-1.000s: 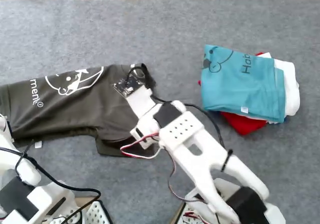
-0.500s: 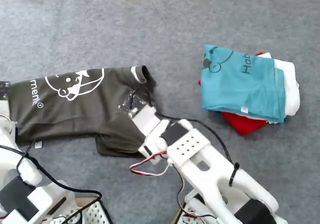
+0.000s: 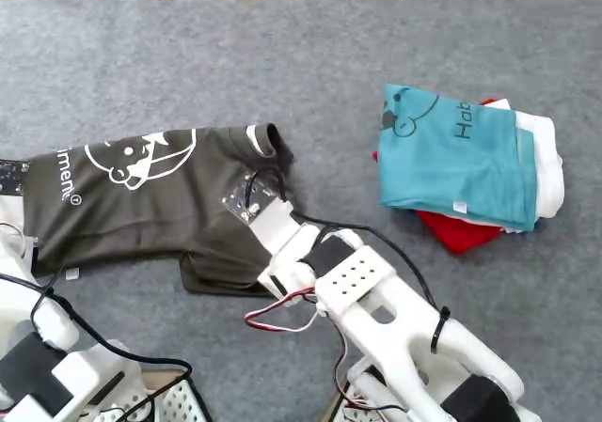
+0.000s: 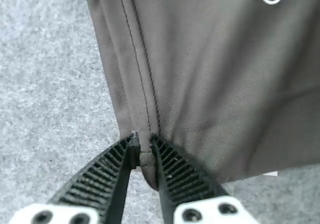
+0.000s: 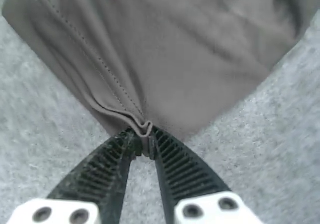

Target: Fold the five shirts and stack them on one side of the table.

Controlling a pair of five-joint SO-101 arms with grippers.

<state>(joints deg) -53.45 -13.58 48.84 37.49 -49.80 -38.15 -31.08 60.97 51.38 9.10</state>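
a: worried about anything here?
b: only a thin bite of hem in the left pincer (image 4: 142,145), same in the right pincer (image 5: 144,134). clamped tight, each, on the dark shirt (image 3: 141,206). could slip free on an uneven pull, or drag the cloth into a bunch across the grey table (image 3: 310,74).
a: and the shirt itself?
b: spread mostly flat ahead of each pincer, white print up, slightly rumpled near the right pincer. pleated at the double-stitched hem, right at each bite. folded stack (image 3: 461,159) well apart, off beyond the right pincer, teal on top.
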